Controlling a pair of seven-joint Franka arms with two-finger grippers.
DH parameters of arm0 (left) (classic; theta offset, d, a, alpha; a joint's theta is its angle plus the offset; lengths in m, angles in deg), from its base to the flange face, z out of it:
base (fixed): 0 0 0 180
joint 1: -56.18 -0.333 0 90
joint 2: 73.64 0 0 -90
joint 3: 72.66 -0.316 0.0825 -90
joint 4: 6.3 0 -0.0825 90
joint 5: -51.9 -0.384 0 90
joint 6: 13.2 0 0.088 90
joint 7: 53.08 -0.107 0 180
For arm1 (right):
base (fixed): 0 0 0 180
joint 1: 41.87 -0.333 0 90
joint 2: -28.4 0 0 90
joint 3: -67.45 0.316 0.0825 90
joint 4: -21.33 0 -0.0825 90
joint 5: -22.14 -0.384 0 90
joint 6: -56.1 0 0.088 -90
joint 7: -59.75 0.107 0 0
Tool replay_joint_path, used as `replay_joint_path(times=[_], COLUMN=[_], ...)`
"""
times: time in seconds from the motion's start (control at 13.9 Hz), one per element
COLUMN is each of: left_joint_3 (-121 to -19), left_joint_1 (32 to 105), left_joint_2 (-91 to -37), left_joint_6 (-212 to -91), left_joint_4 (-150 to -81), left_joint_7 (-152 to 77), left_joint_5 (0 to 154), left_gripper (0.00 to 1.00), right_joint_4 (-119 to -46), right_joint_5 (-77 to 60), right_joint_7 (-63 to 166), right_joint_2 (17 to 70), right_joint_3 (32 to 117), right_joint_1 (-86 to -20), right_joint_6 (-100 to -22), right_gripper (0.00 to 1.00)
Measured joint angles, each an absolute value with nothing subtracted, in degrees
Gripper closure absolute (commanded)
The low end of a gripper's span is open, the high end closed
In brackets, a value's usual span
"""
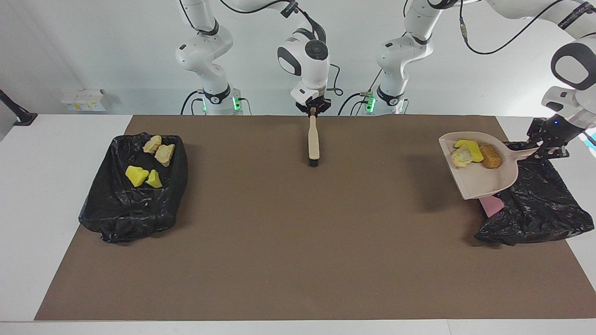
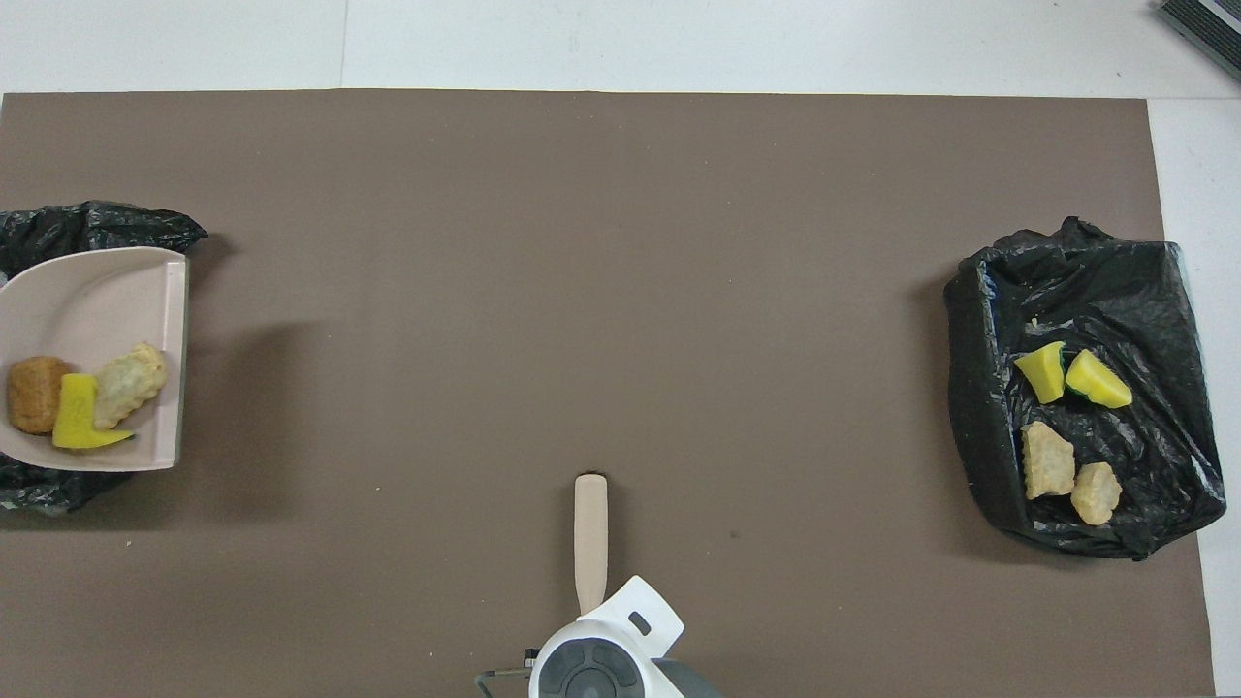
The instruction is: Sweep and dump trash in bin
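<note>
Holding the dustpan [image 1: 484, 179] by its handle, the left gripper [image 1: 547, 148] is clamped shut over the black-lined bin [image 1: 540, 209] at the left arm's end of the table. The pan's long axis runs out from those jaws toward the table's middle, its open lip pointing that way. Three pieces of trash [image 1: 475, 153] lie in the pan spread from near the handle almost to the lip. The right gripper [image 1: 313, 111] is closed on the brush [image 1: 313, 142], which hangs bristles-down from its jaws. Four more scraps [image 1: 149, 163] lie in the second bin [image 1: 116, 209].

white wall [image 1: 93, 46], white table [image 1: 46, 186], brown mat [image 1: 279, 232]
</note>
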State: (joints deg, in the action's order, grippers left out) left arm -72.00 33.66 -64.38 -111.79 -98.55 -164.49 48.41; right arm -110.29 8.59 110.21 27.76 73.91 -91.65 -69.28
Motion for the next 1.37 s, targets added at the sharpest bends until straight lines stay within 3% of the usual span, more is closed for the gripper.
replay_joint_path(times=[0.07,0.36,0.65,0.79,1.08,1.37], left_joint_3=[-72.12,-72.31,-72.35,-71.8,-71.28,-71.23], left_joint_1=[32.62,30.96,30.95,31.31,33.73,36.7], left_joint_2=[-64.35,-63.49,-62.12,-61.83,-62.81,-63.96], left_joint_6=[-111.98,-117.12,-128.4,-129.45,-128.96,-125.11], left_joint_4=[-97.72,-95.36,-95.18,-95.59,-98.17,-98.02], left_joint_7=[-165.19,-165.39,-162.05,-155.98,-145.39,-141.04], left_joint_5=[46.48,36.82,23.92,15.62,2.33,-4.45], left_gripper=[1.0,1.0,1.0,1.0,1.0,1.0], right_joint_4=[-110.53,-110.73,-110.08,-107.99,-103.39,-99.45], right_joint_5=[8.59,8.58,8.58,8.58,8.69,14.08], right_joint_7=[110.05,108.99,108.92,108.83,104.73,95.88], right_joint_2=[27.76,27.76,28.22,29.17,30.2,30.54], right_joint_3=[73.91,73.84,73.59,73.5,73.26,72.84], right_joint_1=[-91.66,-91.63,-90.4,-88.46,-81.21,-69.42], right_joint_6=[-69.76,-69.98,-70.32,-70.52,-70.61,-70.68], right_gripper=[0.97,0.35,0.26,0.09,0.03,0.0])
